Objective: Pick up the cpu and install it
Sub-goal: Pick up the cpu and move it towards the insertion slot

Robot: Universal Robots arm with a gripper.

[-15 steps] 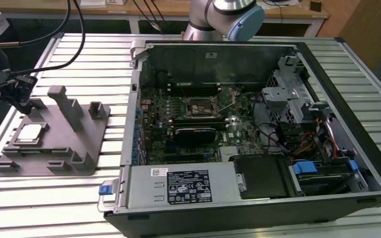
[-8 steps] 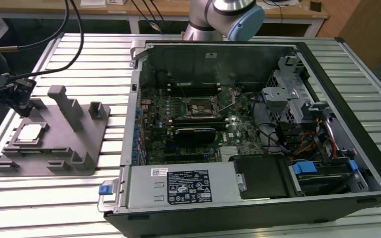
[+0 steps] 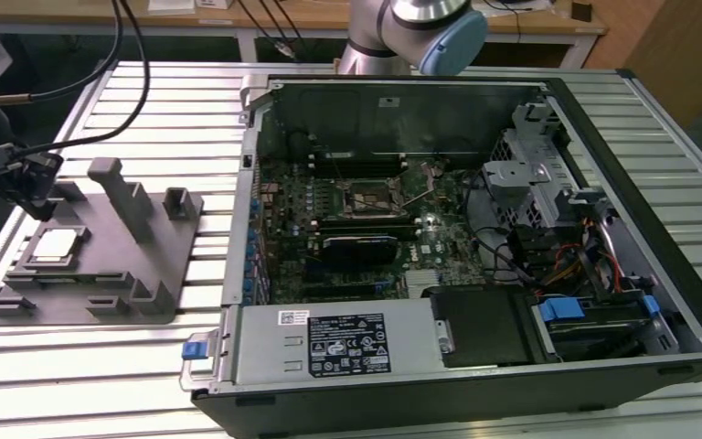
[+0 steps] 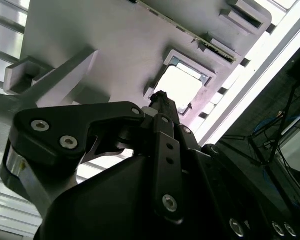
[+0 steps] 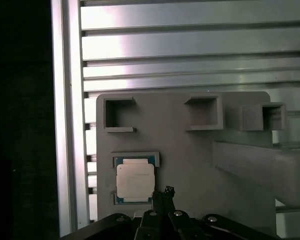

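Note:
The cpu point(image 3: 58, 244) is a flat square chip with a silvery top. It lies in a shallow recess of the gray holder block point(image 3: 143, 265) at the exterior view's left, and shows in both wrist views point(image 5: 135, 181) point(image 4: 182, 85). My black gripper point(image 3: 37, 197) hangs just above the block beside the chip, empty. Its fingers meet in one narrow tip point(image 5: 166, 192) next to the chip's corner, so it looks shut. The motherboard socket point(image 3: 369, 194) sits inside the open computer case point(image 3: 620, 165).
The holder block has upright posts point(image 3: 120, 197) and several empty pockets point(image 5: 204, 112) near the gripper. A ribbed metal table point(image 3: 107, 375) carries everything. Cables point(image 3: 132, 46) hang at the back left. The arm's base point(image 3: 400, 27) stands behind the case.

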